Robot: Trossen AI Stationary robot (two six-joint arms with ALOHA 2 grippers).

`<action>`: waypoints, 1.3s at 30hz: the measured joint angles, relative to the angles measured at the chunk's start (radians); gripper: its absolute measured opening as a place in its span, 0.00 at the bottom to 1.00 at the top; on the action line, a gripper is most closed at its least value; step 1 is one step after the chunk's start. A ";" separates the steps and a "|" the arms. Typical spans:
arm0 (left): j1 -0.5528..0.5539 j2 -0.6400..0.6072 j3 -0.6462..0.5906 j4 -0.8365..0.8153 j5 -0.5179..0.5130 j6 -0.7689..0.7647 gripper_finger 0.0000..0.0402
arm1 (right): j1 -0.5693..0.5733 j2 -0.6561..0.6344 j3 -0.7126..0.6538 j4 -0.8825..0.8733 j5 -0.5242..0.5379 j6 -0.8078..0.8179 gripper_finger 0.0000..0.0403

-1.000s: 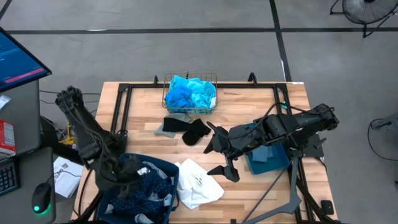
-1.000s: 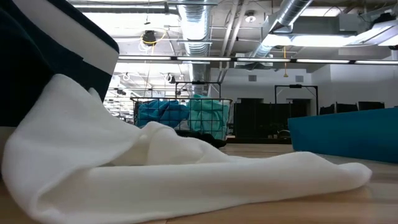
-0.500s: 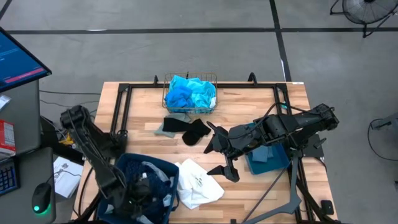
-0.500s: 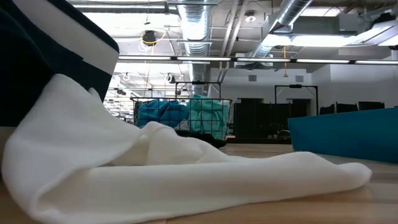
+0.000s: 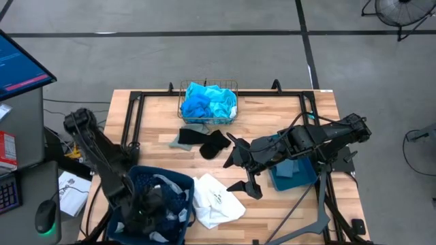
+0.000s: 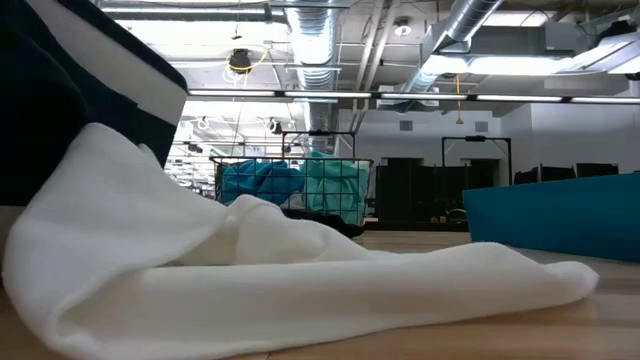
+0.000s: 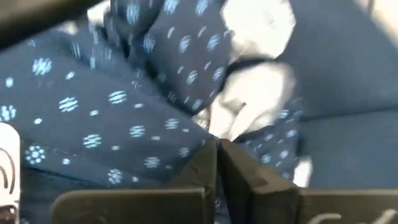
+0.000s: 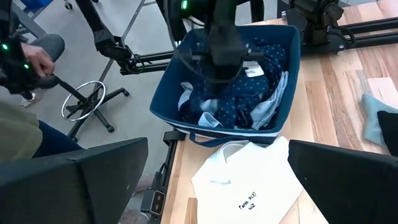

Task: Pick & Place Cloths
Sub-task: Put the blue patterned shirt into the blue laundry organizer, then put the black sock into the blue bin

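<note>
- Table [image 5: 157, 112] of pale wood carries everything; the right gripper [image 5: 240, 170] hangs over its middle, fingers spread wide and empty.
- Dark teal bin [image 5: 178, 180] at the near left corner holds the navy dotted cloth [image 7: 93, 112]; the left gripper [image 7: 217, 163] is down in it, fingers pinched together at the fabric, though whether any is caught I cannot tell.
- White cloth [image 5: 214, 199] lies just right of that bin.
- Wire basket [image 5: 208, 120] at the far edge holds turquoise and blue cloths [image 5: 208, 102].
</note>
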 joint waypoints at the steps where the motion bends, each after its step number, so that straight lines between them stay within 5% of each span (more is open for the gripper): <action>1: 0.003 -0.030 0.000 0.002 -0.005 0.005 0.03 | 0.000 0.000 0.000 0.000 0.000 -0.001 0.94; 10: 0.005 -0.300 0.000 0.022 -0.076 0.092 0.24 | 0.000 0.000 0.000 0.000 0.000 -0.001 0.94; 15: 0.041 -0.446 0.001 0.029 -0.304 0.137 0.37 | 0.000 0.000 0.000 0.000 0.000 -0.006 0.94; 21: 0.208 -0.590 0.002 0.030 -0.532 0.430 0.43 | -0.007 0.000 0.000 0.000 0.002 -0.019 0.94; 25: 0.390 -0.607 0.002 0.029 -0.515 0.591 0.43 | -0.011 0.000 0.000 0.000 0.003 -0.019 0.94; 29: 0.575 -0.559 0.003 0.030 -0.379 0.687 0.43 | -0.011 0.000 0.000 0.000 0.003 -0.018 0.94; 34: 0.760 -0.408 0.003 0.036 -0.182 0.710 0.43 | -0.011 0.000 0.000 0.001 0.003 -0.008 0.94; 39: 0.841 -0.207 0.003 0.048 -0.123 0.710 0.43 | -0.011 0.000 0.000 0.001 0.003 -0.008 0.94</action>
